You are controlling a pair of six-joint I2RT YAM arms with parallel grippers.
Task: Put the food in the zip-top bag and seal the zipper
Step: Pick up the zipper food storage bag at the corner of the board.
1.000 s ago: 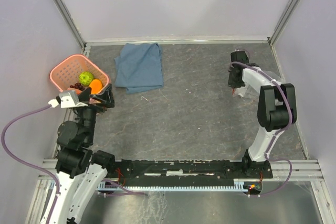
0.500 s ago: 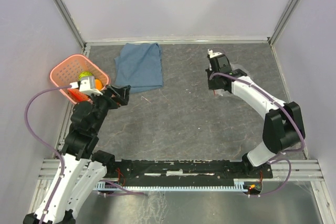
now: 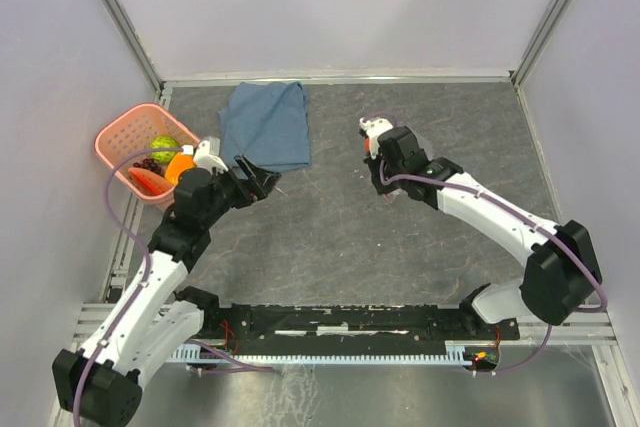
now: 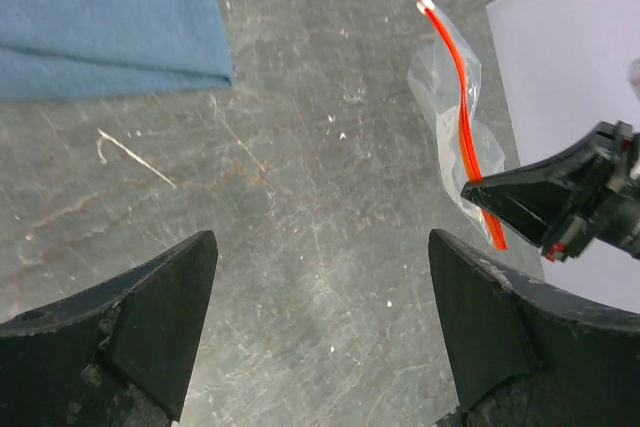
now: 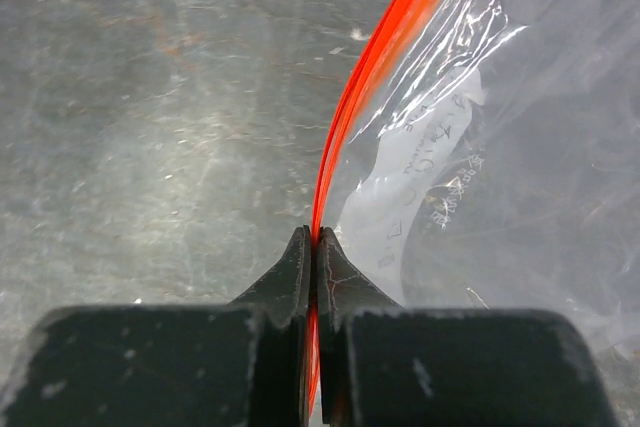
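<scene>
My right gripper (image 5: pixel 314 239) is shut on the orange-red zipper (image 5: pixel 372 97) of the clear zip-top bag (image 5: pixel 510 157), which hangs crinkled to its right. In the top view it (image 3: pixel 378 165) is above the middle of the table. My left gripper (image 3: pixel 264 183) is open and empty (image 4: pixel 320 332), over bare table and facing the bag (image 4: pixel 447 97), its zipper (image 4: pixel 465 122) and the right fingers (image 4: pixel 535 197). The food lies in the pink basket (image 3: pixel 112 133): a yellow-green ball (image 3: pixel 163 145), an orange fruit (image 3: pixel 181 165), dark grapes (image 3: pixel 149 162) and an orange-red carrot piece (image 3: pixel 147 182).
A folded blue cloth (image 3: pixel 266 125) lies at the back, between the basket and the bag; its edge shows in the left wrist view (image 4: pixel 110 17). The enclosure walls and frame posts bound the table on three sides.
My right arm has swung left from the right side towards the middle, carrying the bag by its zipper. My left arm has moved right, away from the basket towards the table's middle.
</scene>
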